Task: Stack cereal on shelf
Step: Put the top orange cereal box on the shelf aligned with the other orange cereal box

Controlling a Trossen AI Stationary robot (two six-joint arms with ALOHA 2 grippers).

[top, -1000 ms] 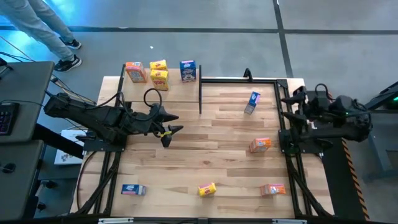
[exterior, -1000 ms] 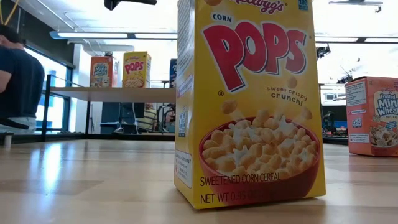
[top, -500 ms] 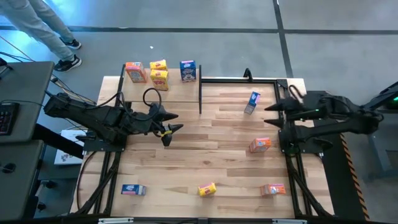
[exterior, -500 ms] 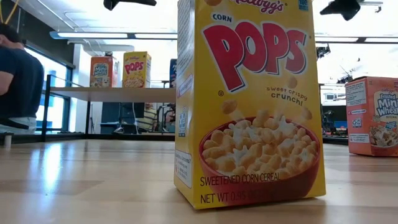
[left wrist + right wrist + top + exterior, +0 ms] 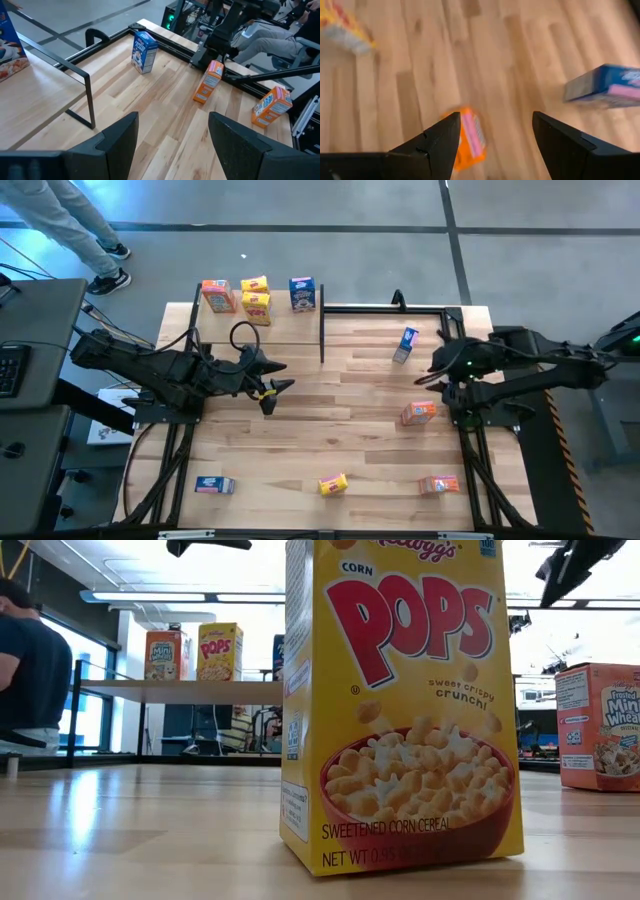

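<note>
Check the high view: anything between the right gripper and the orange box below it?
Nothing. High view shows bare tabletop between the right gripper and the orange box.

1. On the big yellow cereal box (image 5: 400, 705) standing right before my low camera I read "Kellogg's", "CORN POPS", "sweet crispy crunch!", "SWEETENED CORN CEREAL", and "NET WT" with figures too small to make out.
2. The orange box (image 5: 598, 725) at the right edge of that view reads "Frosted Mini Wheats", cut off by the frame.
3. On the shelf (image 5: 180, 690), a small yellow box (image 5: 220, 652) shows "POPS".
4. The orange-red box (image 5: 165, 655) beside it carries print I cannot read.
5. Lettering on the boxes in my overhead and wrist views is illegible.
</note>
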